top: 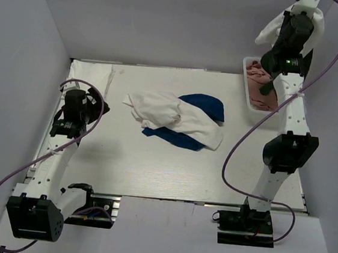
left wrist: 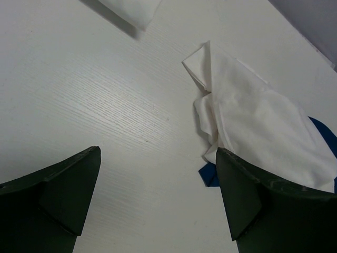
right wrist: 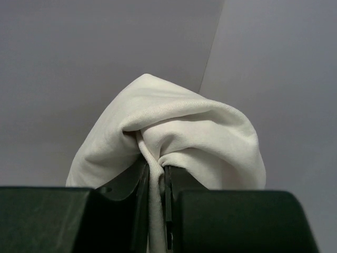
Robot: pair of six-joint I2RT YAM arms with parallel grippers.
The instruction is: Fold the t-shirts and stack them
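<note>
Right gripper point(right wrist: 154, 168) high above basket point(top: 244, 80), jaws clamped on wadded white t-shirt point(right wrist: 174, 132). I judge height is for clearing rim. Its axis is unreadable. Left gripper point(left wrist: 158, 205) hovers empty, jaws apart, beside second white t-shirt point(top: 176, 118). It lies crumpled over navy t-shirt point(top: 204, 106) mid-table, long axis far-left to near-right. Pink t-shirt point(top: 261, 88) in basket.

White arm links point(top: 57, 158), black joints point(top: 289, 152), looping purple cables point(top: 224, 167).

a robot lab: plain grey walls point(top: 167, 23) enclose a white table point(top: 152, 173).
</note>
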